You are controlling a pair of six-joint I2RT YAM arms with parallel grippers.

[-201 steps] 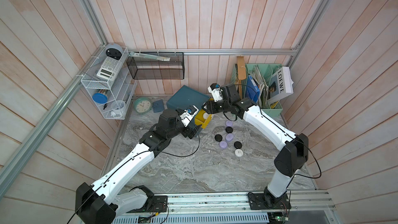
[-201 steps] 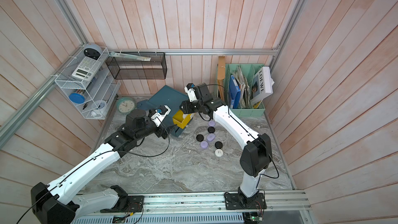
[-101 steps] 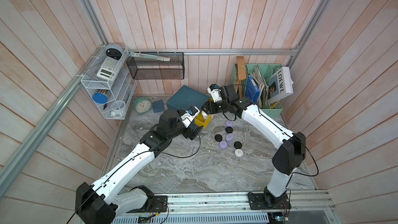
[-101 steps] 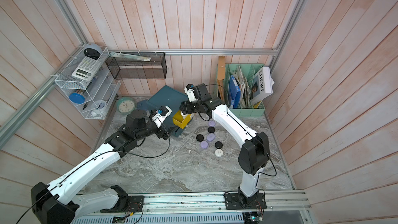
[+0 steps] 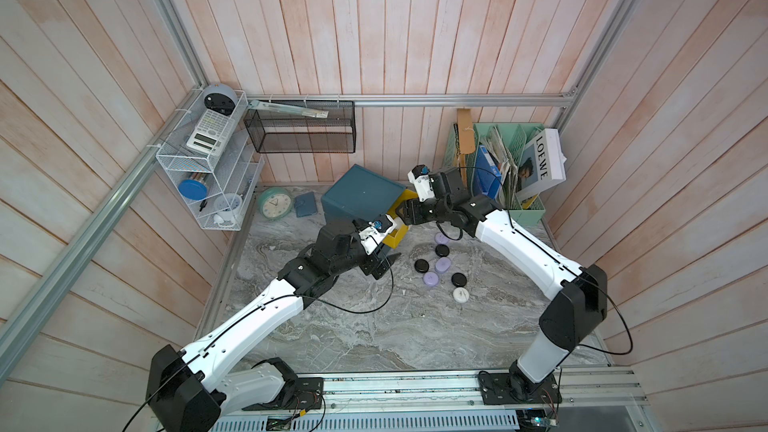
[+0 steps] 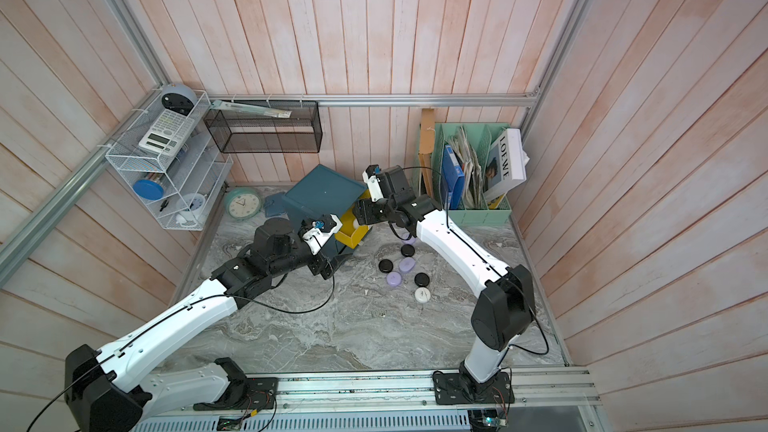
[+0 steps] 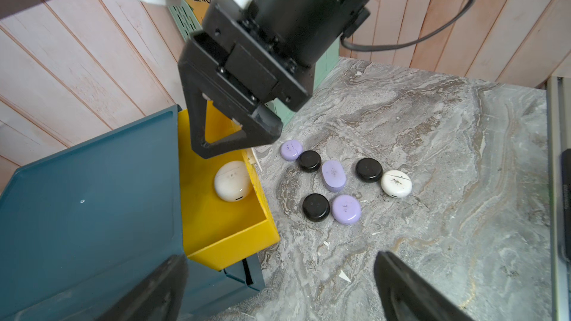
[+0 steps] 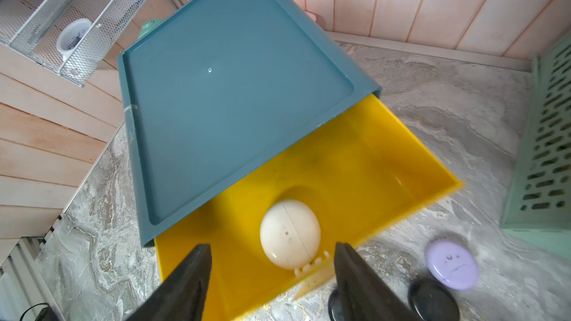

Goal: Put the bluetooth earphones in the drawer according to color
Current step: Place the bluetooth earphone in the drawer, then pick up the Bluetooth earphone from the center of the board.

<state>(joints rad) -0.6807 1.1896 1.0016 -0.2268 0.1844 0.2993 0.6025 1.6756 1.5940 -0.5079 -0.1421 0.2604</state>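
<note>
Open and empty, the right gripper (image 8: 272, 250) hangs over the yellow plastic drawer (image 8: 370, 165), apparently the whites' slot, where a round white earphone case (image 8: 289, 233) lies; the left gripper (image 7: 279, 259) gapes empty.

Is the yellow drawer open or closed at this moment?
Open. The yellow drawer stands pulled out of the teal cabinet, and one white earphone case lies inside it.

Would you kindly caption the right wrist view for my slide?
Open right gripper above a white earphone case in the pulled-out yellow drawer.
</note>
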